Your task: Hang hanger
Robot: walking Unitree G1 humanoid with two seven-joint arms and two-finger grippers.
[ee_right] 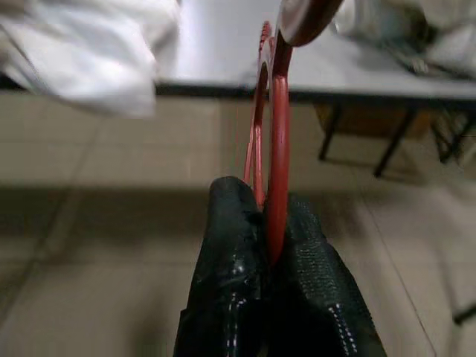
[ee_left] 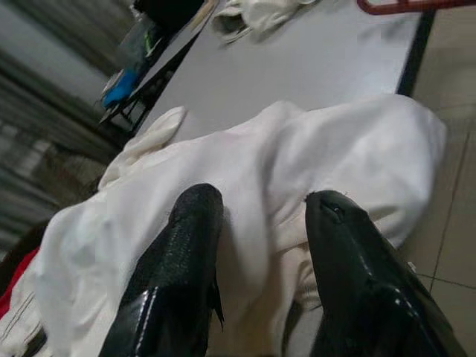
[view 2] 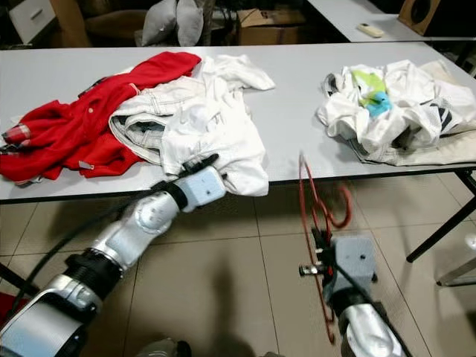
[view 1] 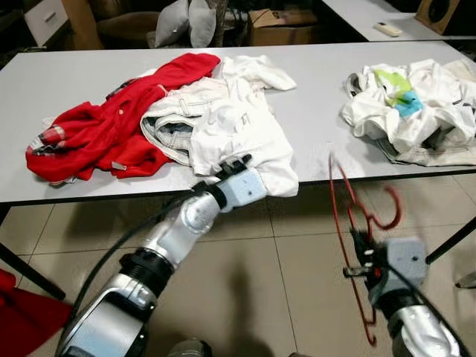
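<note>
A thin red hanger stands upright in front of the table's near edge, hook pointing right. My right gripper is shut on its wire, low on the right over the floor. My left gripper is open at the table's front edge, its fingers resting against the hanging hem of a white shirt. That shirt lies crumpled in the middle of the grey table, partly over a red garment.
A second heap of white clothes with green and blue patches lies at the table's right end. Black table legs stand on the tiled floor. Behind the table are cushions and a cardboard box.
</note>
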